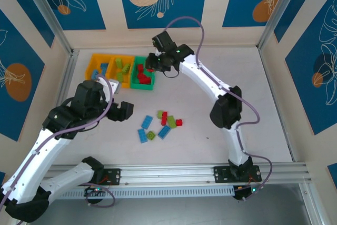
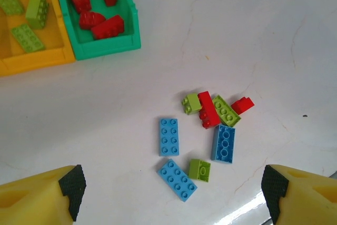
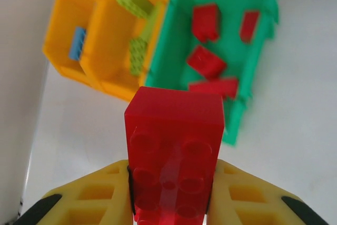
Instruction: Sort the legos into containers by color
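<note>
My right gripper (image 3: 171,183) is shut on a red lego (image 3: 174,146), held over the right side of the green container (image 3: 231,130), which holds several red legos (image 3: 205,22). In the top view this gripper (image 1: 154,67) hangs at the green container (image 1: 143,85). The two orange containers (image 1: 95,59) beside it hold lime green (image 1: 122,68) and blue legos. My left gripper (image 2: 172,193) is open above the loose legos: blue (image 2: 169,136), lime green (image 2: 199,169) and red (image 2: 208,110), lying apart from its fingers. In the top view the left gripper (image 1: 124,110) sits left of that pile (image 1: 160,125).
The containers stand in a row at the back left of the white table (image 1: 253,93), near the left wall frame (image 1: 66,77). The right arm's elbow (image 1: 226,109) stands right of the loose pile. A rail (image 1: 174,172) runs along the near edge.
</note>
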Robot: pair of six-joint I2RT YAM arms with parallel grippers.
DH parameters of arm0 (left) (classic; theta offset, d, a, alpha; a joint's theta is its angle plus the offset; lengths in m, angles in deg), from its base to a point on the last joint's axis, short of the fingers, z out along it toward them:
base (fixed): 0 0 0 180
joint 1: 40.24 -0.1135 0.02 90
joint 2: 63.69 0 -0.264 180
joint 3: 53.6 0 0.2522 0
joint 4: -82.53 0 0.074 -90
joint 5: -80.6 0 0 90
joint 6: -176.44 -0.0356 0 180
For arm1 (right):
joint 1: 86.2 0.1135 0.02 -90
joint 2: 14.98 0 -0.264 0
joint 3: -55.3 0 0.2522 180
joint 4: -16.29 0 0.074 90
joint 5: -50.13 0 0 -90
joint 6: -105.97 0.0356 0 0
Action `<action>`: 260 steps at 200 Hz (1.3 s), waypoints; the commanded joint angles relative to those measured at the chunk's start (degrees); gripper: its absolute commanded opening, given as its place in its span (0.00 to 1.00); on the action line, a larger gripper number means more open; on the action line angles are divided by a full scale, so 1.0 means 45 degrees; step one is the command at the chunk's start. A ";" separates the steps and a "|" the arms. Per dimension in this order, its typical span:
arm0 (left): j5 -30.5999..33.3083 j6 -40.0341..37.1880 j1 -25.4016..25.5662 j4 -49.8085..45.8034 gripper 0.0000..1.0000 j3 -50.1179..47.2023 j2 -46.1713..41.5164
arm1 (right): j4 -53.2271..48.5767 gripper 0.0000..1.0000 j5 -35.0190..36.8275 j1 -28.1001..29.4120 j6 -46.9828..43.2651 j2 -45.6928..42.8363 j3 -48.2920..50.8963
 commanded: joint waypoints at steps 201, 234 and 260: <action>0.0257 0.2856 0.1308 0.1353 0.95 -0.1656 0.7047 | -0.1630 0.81 -0.1837 -0.1774 -0.0139 -1.1573 1.0929; -0.0568 0.2497 0.1343 0.2905 0.96 -0.1837 0.9029 | -0.1706 0.89 -0.0569 -0.2122 0.0122 -1.4346 1.2985; -0.1182 0.2744 0.1350 0.3349 0.91 -0.1695 1.0723 | -0.2400 0.90 -0.0601 -0.2617 0.0149 -1.5066 1.3129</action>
